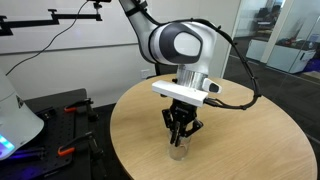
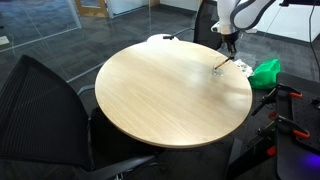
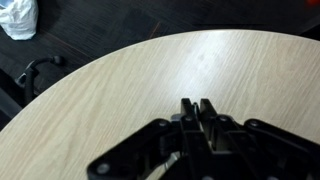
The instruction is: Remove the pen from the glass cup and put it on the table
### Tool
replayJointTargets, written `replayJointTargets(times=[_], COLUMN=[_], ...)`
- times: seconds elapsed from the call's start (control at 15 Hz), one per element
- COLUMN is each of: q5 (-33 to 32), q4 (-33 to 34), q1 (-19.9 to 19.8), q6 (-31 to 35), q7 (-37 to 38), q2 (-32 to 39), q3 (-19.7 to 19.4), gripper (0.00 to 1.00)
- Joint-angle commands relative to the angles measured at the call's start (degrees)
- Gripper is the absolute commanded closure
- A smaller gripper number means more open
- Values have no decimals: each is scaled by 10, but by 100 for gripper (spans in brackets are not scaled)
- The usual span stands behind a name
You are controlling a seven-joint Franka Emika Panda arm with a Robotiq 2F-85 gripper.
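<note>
The glass cup (image 1: 180,153) stands on the round wood-coloured table (image 1: 250,140), directly under my gripper (image 1: 182,136). The fingers point down at a slant and their tips reach the cup's mouth. In the wrist view the two fingers (image 3: 194,104) are pressed nearly together over the tabletop (image 3: 120,90), with a thin dark sliver, the pen (image 3: 194,109), in the narrow gap. The cup is hidden behind the gripper body there. In an exterior view the gripper (image 2: 229,45) hangs at the table's far edge (image 2: 160,90) above a small slanted shape (image 2: 221,68); cup and pen are separable there.
A green object (image 2: 266,70) lies just beyond the table edge near the gripper. Black chairs (image 2: 40,100) stand at the near and far sides. A black bench with red clamps (image 1: 65,125) and a white device (image 1: 15,120) sit beside the table. A white bag (image 3: 18,18) lies on the floor.
</note>
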Motion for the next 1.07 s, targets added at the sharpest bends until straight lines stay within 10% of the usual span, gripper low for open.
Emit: replayJointTargets(times=[0.0,1.0], q5=[-19,-108], q4=[14,-52], q1=[-3,13], q6=[-25,-72], q7=[19,15], q2=[-1,-152], q3=[3,6], gripper=[97,97])
